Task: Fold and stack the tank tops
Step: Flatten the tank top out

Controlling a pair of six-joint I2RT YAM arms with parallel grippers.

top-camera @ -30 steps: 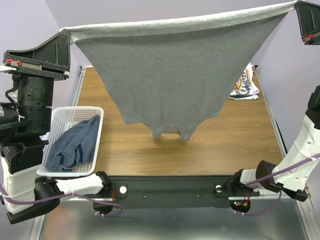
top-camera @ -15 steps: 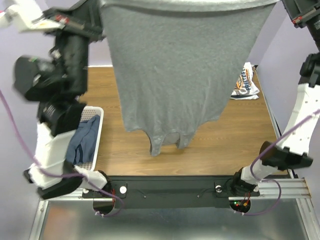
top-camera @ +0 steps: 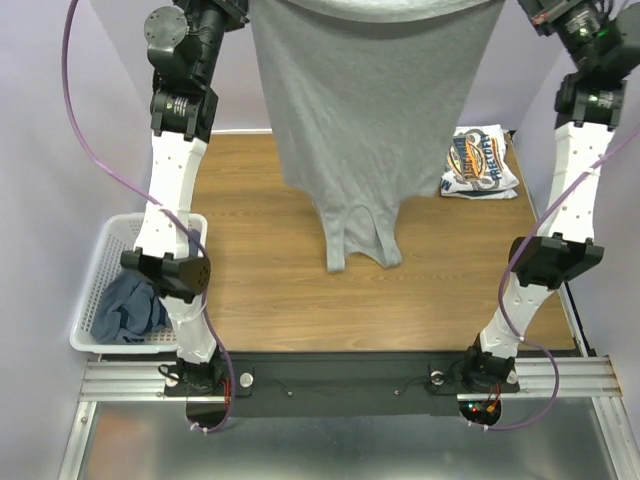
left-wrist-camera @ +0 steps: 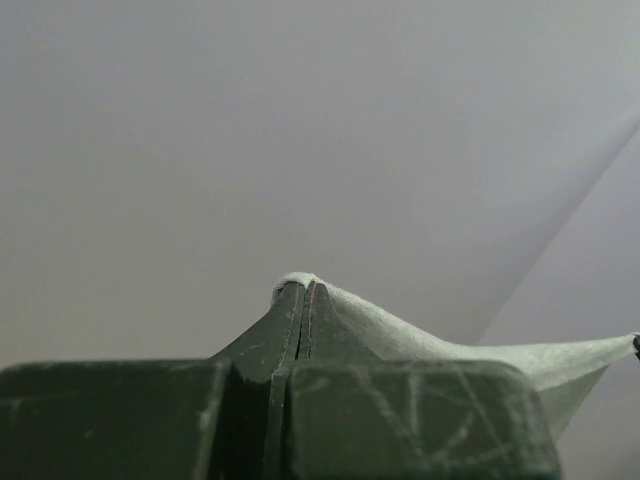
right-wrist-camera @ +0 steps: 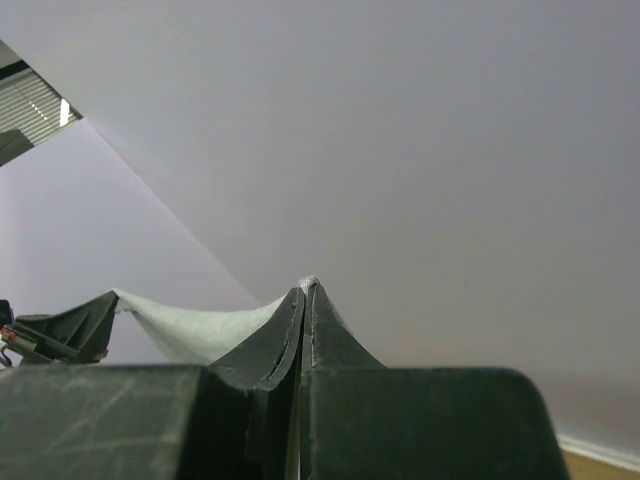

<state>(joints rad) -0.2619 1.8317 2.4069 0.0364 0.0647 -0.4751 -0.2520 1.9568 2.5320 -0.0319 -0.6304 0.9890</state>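
The light grey tank top (top-camera: 365, 110) hangs high above the table, hem up and straps down, stretched between both raised arms. My left gripper (left-wrist-camera: 305, 288) is shut on one hem corner of the grey cloth (left-wrist-camera: 470, 358). My right gripper (right-wrist-camera: 307, 290) is shut on the other corner, with the cloth (right-wrist-camera: 195, 330) running off to its left. In the top view both grippers are above the frame's upper edge. The white tank top with the blue-and-orange logo (top-camera: 480, 163) lies folded at the table's far right. The dark slate blue tank top (top-camera: 128, 305) lies crumpled in the basket.
The white lattice basket (top-camera: 92, 290) stands off the table's left edge beside the left arm. The wooden table (top-camera: 270, 290) lies under the hanging top. A black rail with both arm bases runs along the near edge.
Both arms have come down a little and drawn closer together. The grey top went from a wide stretched sheet to a narrower hanging one, its straps now lower over the table.
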